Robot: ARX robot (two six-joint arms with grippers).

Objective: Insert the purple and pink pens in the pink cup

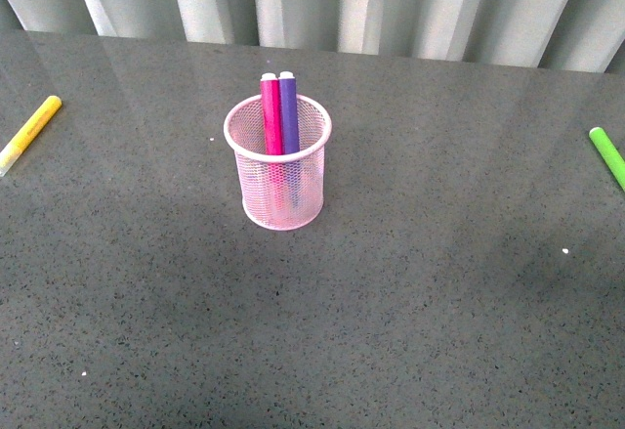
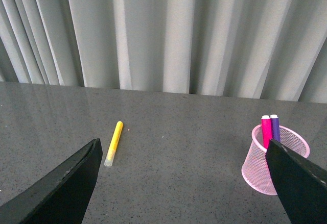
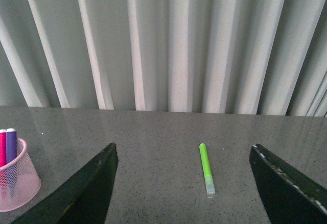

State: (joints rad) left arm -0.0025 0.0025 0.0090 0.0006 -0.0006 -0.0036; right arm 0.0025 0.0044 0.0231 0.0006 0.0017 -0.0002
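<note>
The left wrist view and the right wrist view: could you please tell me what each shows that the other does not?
Only the left wrist view shows the yellow marker lying on the table, framed by the open left gripper. Only the right wrist view shows the green marker, lying between the fingers of the open right gripper. Both show the pink cup holding the pink pen and purple pen upright, side by side, with the grey curtain behind.

Neither arm shows in the front view. The left pincer has its fingers spread wide above the tabletop, holding nothing. The right pincer is likewise spread wide and empty above the tabletop.
</note>
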